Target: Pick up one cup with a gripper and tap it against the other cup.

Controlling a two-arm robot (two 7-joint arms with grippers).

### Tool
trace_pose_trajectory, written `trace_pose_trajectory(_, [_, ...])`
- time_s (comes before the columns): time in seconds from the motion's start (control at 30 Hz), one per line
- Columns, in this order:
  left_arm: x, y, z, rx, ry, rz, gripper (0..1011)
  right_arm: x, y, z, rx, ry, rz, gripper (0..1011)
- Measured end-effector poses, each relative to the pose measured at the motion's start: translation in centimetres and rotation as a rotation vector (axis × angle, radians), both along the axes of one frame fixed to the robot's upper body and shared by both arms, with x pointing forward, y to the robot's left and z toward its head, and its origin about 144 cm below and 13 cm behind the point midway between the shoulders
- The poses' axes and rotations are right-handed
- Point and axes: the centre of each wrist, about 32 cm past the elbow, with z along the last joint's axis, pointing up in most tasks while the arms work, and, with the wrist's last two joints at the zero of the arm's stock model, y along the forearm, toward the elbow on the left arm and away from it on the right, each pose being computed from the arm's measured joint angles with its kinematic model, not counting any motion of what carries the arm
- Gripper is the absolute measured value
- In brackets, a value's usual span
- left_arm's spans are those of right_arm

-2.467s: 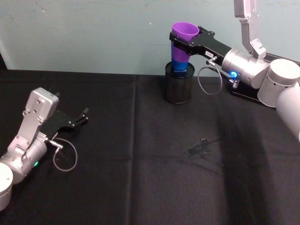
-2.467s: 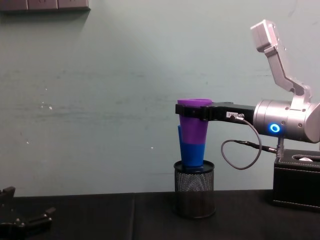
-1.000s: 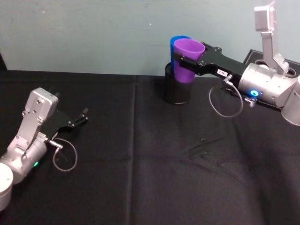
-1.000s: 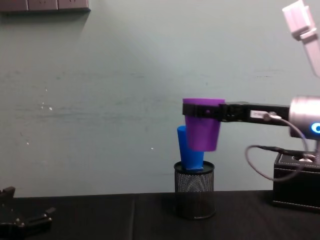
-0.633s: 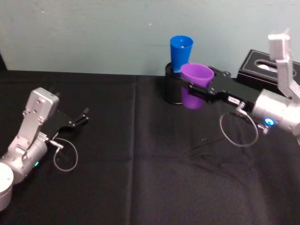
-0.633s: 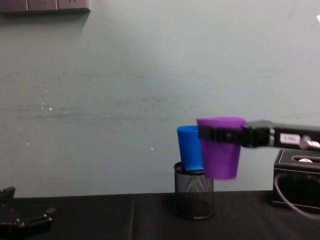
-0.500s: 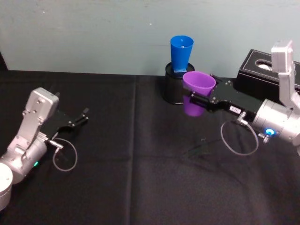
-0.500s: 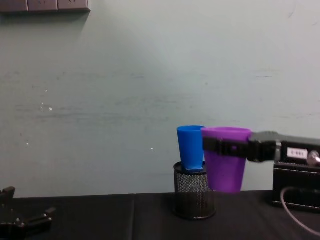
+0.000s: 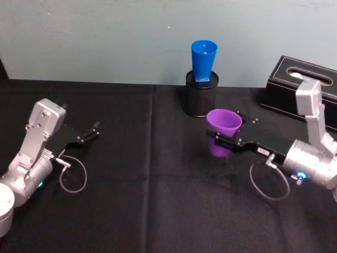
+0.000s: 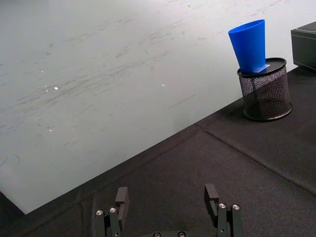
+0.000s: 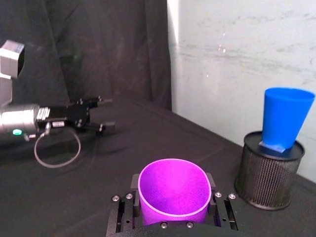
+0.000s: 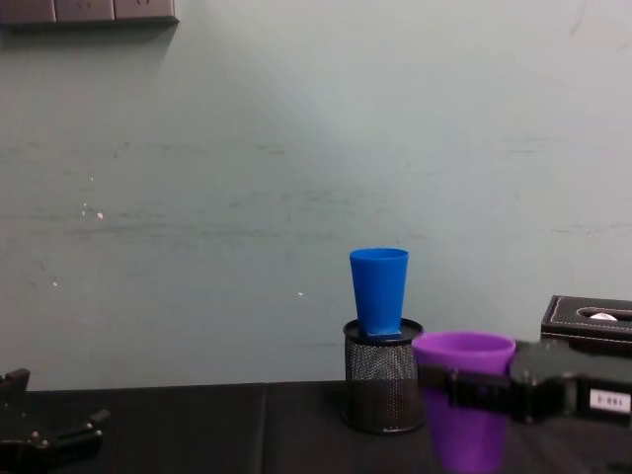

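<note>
Purple tumbler in the right gripper, low and well short of the blue one.

The right gripper [image 9: 225, 138] is clamped around the purple tumbler [image 9: 223, 132] just under its rim, holding it upright over the black tablecloth [image 9: 158, 211]. The blue tumbler [image 9: 204, 59] stands upright on the upturned wire-mesh pen holder [image 9: 200, 99], ahead of the gripper, higher up and slightly toward the robot's left, well apart from the held cup. Both cups' long axes are vertical, so I judge a side-on tap needs the purple tumbler raised and carried forward. The left gripper [image 9: 87, 136] is parked far off above the cloth, fingers spread and empty, much farther from both cups.
</note>
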Motion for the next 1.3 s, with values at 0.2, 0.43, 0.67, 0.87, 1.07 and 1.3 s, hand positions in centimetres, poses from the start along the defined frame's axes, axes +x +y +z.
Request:
trace_pose_trajectory(0.2, [0.0, 0.0, 0.0, 0.000, 0.000, 0.000, 1004, -0.6, 0.1, -0.8, -0.024, -0.011, 0.004, 732])
trace_pose_trajectory(0.43, [0.0, 0.0, 0.0, 0.000, 0.000, 0.000, 1005, -1.2, 0.2, -1.4, -0.049, 0.000, -0.022, 732])
trace_pose_trajectory(0.67, [0.0, 0.0, 0.0, 0.000, 0.000, 0.000, 1005, -1.6, 0.5, -2.2, -0.080, 0.004, -0.051, 732])
trace_pose_trajectory(0.87, [0.0, 0.0, 0.0, 0.000, 0.000, 0.000, 1005, -1.7, 0.7, -2.9, -0.079, 0.022, -0.072, 731])
trace_pose_trajectory(1.07, [0.0, 0.0, 0.0, 0.000, 0.000, 0.000, 1005, -1.7, 0.8, -3.1, -0.075, 0.058, -0.076, 732])
trace_pose_trajectory(1.3, [0.0, 0.0, 0.0, 0.000, 0.000, 0.000, 1005, -1.8, 0.8, -3.3, -0.064, 0.086, -0.079, 732])
